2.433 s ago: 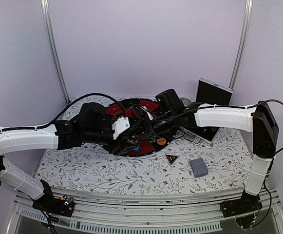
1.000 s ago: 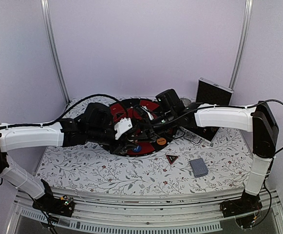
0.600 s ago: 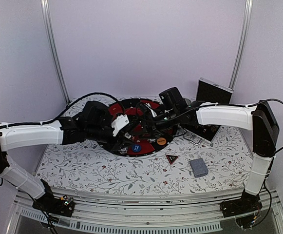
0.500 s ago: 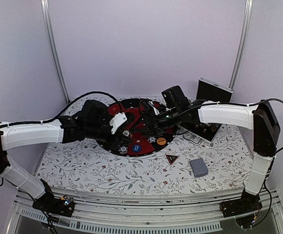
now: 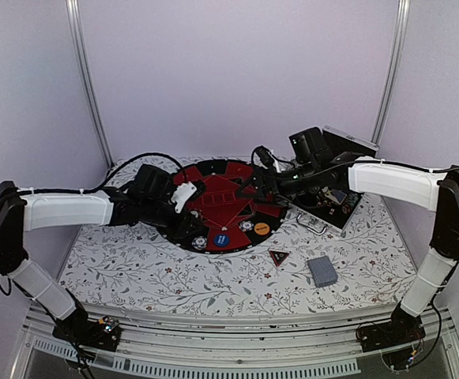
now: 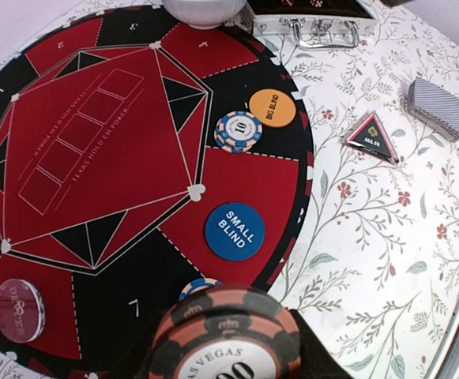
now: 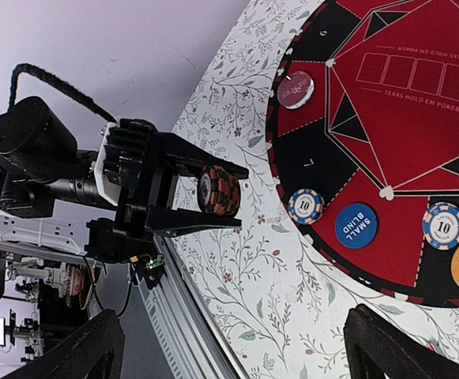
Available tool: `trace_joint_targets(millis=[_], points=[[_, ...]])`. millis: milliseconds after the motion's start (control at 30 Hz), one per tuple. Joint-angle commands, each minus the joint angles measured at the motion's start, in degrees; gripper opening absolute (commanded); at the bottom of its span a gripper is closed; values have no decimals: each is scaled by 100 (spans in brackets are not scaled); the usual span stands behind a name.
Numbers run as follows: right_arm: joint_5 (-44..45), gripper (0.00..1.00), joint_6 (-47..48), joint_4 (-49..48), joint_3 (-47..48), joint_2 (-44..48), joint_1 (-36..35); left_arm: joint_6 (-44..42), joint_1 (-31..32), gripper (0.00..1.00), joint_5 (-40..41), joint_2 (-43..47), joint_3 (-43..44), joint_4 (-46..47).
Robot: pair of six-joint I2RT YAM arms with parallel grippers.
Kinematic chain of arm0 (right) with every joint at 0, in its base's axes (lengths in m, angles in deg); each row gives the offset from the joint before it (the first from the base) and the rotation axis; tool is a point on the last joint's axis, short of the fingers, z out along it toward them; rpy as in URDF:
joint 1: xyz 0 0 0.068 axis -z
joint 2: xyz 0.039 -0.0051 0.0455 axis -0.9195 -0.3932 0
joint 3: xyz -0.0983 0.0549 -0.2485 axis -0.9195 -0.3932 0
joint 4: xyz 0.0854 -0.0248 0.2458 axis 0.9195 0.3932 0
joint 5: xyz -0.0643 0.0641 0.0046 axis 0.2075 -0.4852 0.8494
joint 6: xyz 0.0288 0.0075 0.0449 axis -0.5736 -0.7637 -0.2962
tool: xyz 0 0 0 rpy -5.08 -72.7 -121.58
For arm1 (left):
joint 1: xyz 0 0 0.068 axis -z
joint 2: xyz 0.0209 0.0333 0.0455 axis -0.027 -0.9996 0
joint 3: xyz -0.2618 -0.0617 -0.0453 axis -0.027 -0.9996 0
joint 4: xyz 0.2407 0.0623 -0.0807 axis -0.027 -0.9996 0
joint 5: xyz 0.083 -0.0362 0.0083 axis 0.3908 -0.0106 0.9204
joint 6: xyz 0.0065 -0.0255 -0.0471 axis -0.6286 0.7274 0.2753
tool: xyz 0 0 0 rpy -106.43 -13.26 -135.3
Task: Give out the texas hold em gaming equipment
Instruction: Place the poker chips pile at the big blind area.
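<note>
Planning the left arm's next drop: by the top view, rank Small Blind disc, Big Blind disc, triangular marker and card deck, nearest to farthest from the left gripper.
From the left gripper:
1. Small Blind disc, on the mat's near edge.
2. Big Blind disc, further right on the mat.
3. triangular marker, just off the mat's right edge.
4. card deck, farthest right.

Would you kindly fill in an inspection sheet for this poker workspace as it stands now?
Surface: floral cloth, round red-black mat on it.
Job's things: two blue-white chips, blue disc, orange disc on mat; triangular marker, card deck on cloth.
Clutter: white bowl and case at far edge.
Grippers: left gripper shut on orange-black chip stack; right gripper open, empty.
Cables: black cable arches over left arm.
Surroundings: plain walls, metal poles.
</note>
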Motion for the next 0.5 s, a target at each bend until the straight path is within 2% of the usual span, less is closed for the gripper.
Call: trace_joint_targets(millis=[0, 200, 467], points=[[325, 99, 207, 218, -237, 403, 150, 35, -27, 0, -21, -289, 284, 267], [536, 99, 358, 408, -538, 818, 371, -50, -25, 0, -226, -1010, 1094, 73], [829, 99, 533, 501, -1421, 1440, 758, -163, 149, 0, -286, -1924, 2141, -335]])
